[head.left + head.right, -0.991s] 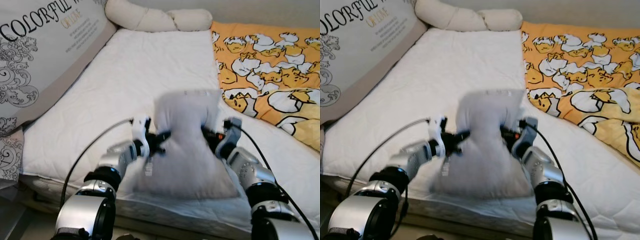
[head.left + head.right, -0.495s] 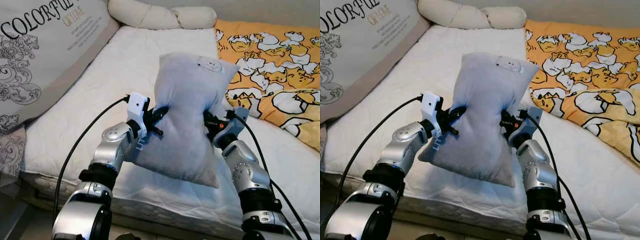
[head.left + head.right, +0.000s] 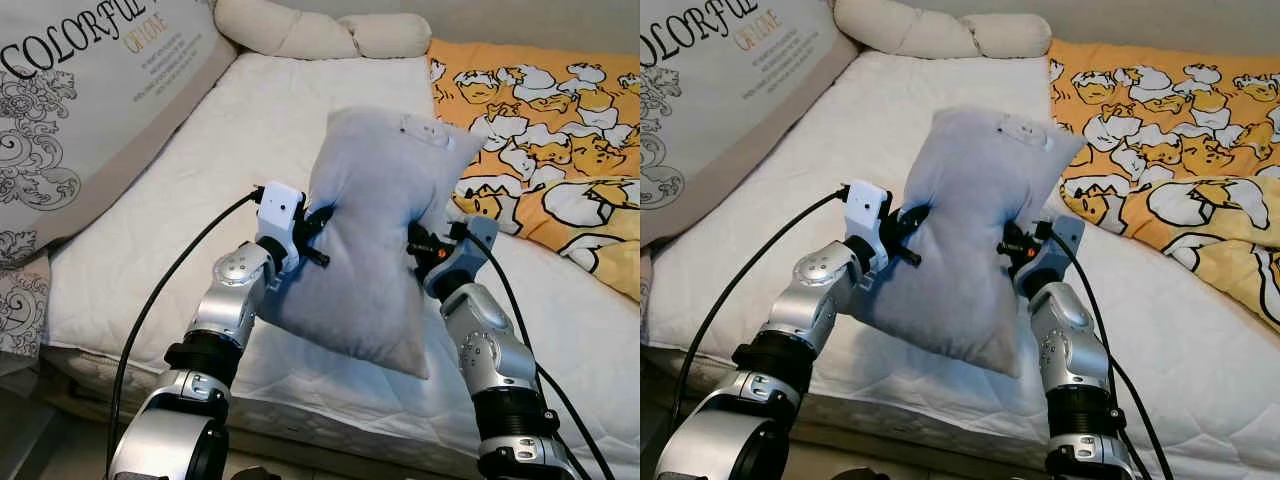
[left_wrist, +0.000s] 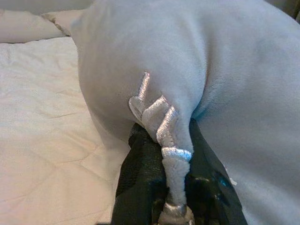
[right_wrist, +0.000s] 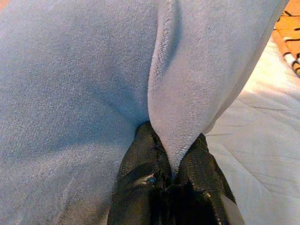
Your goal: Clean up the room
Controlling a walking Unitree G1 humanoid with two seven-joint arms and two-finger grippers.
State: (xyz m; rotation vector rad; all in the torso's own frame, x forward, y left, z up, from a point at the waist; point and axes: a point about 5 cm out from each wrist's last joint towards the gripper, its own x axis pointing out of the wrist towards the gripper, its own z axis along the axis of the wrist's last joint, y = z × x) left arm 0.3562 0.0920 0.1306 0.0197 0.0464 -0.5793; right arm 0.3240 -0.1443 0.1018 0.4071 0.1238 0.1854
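While you scan from the left, you first meet the large printed cushion leaning at the bed's left side, then the white quilted mattress running up to the cream bolster at the head.

Next comes your left gripper, its jaws clenched on a stitched fold at the left edge of the grey pillow; the left wrist view shows that embroidered seam pinched tight between the black fingers. The pillow itself hangs between your two arms, raised clear of the mattress and tilted, its top corner leaning toward the orange duck-print blanket.

Your right gripper has its jaws clamped on a pleat of the pillow's right edge, as the right wrist view confirms.

What has changed: a second ago the pillow sat low and blurred near the bed's front edge; half a second ago it was already up, and now it has risen slightly more and steadied. You can judge the lift as done, so the carry looks like the step in hand. Keep both grips even, since the soft fabric could slip from either pinch.
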